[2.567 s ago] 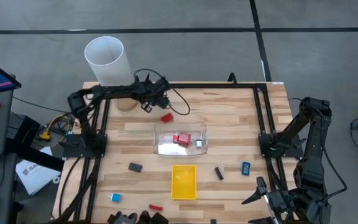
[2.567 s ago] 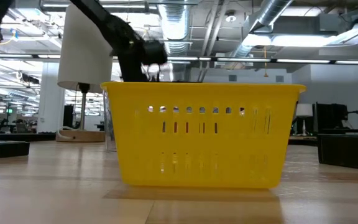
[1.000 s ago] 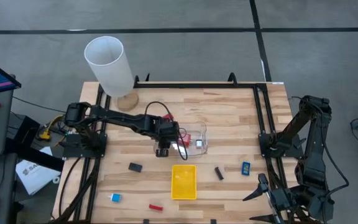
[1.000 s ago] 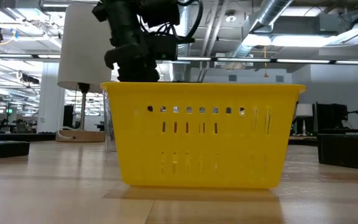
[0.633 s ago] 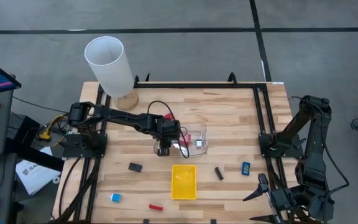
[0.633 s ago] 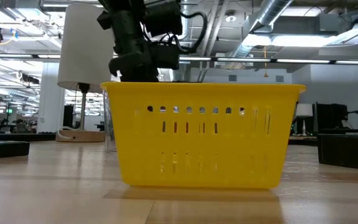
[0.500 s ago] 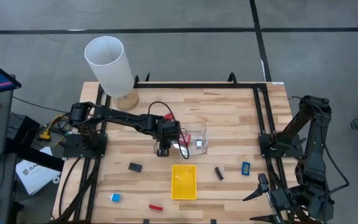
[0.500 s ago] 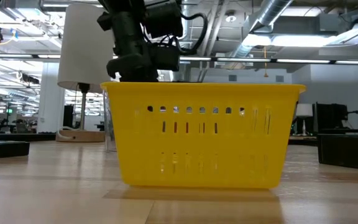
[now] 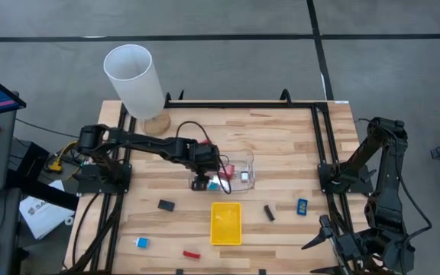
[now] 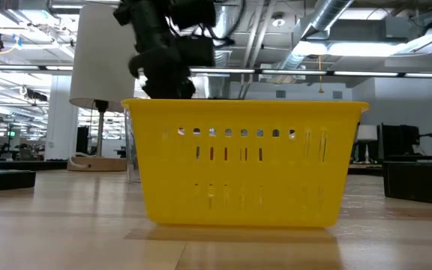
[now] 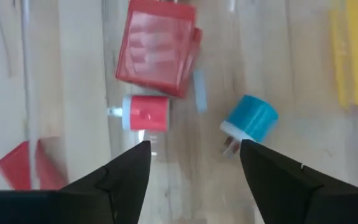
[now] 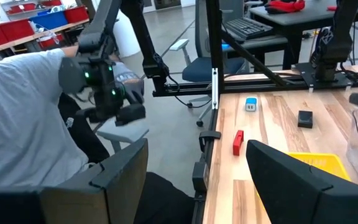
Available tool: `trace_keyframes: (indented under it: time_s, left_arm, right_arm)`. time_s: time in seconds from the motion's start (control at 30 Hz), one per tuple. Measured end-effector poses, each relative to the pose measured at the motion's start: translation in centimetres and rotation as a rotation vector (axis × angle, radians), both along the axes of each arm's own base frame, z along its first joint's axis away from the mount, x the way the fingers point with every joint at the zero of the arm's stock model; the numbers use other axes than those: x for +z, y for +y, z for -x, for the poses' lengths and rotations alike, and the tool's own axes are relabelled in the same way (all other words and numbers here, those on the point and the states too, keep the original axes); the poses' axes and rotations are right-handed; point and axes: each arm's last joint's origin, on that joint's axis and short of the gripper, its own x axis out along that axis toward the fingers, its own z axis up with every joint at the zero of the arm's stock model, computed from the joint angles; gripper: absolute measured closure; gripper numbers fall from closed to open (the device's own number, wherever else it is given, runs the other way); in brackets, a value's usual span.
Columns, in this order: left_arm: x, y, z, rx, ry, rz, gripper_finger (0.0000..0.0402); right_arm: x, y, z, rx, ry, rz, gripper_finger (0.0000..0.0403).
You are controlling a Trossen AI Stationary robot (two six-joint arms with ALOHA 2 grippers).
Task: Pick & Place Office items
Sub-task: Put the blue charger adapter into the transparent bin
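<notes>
Lighting: even, bright, overhead; sharpness varies by view.

High view: diffuse light, table (image 9: 281, 145) evenly lit, shadows faint and short, focus sharp throughout. Low view: ceiling lamps (image 10: 328, 46) cause glare; yellow tray (image 10: 242, 161) is sharp, the arm above it is backlit and motion-blurred, and the near table surface is soft. Left wrist view: red block (image 11: 157, 46) and blue piece (image 11: 250, 118) are soft, with reflections on the clear tray. Right wrist view: near fingers (image 12: 120, 171) are out of focus, and the background is sharper.

Wooden table (image 9: 281, 145): clear tray (image 9: 243, 162), yellow tray (image 9: 226, 223), scattered office items (image 9: 166, 205).
</notes>
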Motion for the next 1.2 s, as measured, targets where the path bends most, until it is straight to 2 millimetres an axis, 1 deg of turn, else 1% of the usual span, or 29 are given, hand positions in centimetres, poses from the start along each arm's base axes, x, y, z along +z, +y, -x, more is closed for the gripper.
trace_keyframes:
  time_s: [0.17,0.23,0.33,0.43,0.53,0.63,0.7,0.87,1.03,1.2]
  left_arm:
    - [3.8,-1.6,2.4,-0.062,-0.047,0.029,0.0171]
    - [5.7,-2.7,3.4,-0.079,-0.113,0.058,0.0178]
    - [7.7,-4.7,5.1,-0.119,-0.158,0.088,0.0188]
    - [9.0,-6.3,7.0,-0.112,-0.164,0.138,0.0195]
    - [9.9,-7.9,8.6,-0.076,-0.163,0.196,0.0194]
    - [10.0,-9.8,9.6,-0.069,-0.143,0.221,0.0190]
    - [9.8,-11.1,10.4,-0.068,-0.106,0.208,0.0188]
    - [7.8,-13.9,11.3,0.002,0.000,0.141,0.0185]
    - [6.0,-17.1,12.4,0.067,0.092,0.144,0.0185]
    - [4.6,-20.0,14.5,0.159,0.169,0.148,0.0185]
  right_arm:
    - [0.0,0.0,0.0,-0.003,-0.001,-0.005,0.0138]
    - [0.0,0.0,0.0,-0.003,-0.002,-0.005,0.0138]
    - [0.0,0.0,0.0,-0.002,-0.002,-0.002,0.0138]
    - [0.0,0.0,0.0,-0.002,-0.004,0.004,0.0138]
    - [0.1,0.0,-0.1,-0.004,-0.005,0.001,0.0138]
    - [0.1,-0.1,-0.2,-0.009,-0.006,-0.001,0.0138]
    - [0.1,-0.1,-0.3,-0.011,-0.006,0.001,0.0138]
    - [0.1,-0.1,-0.4,-0.014,-0.011,0.016,0.0138]
    - [0.3,-0.4,-0.6,-0.019,-0.017,0.015,0.0138]
    - [0.9,-0.9,-0.4,-0.013,-0.034,0.032,0.0138]
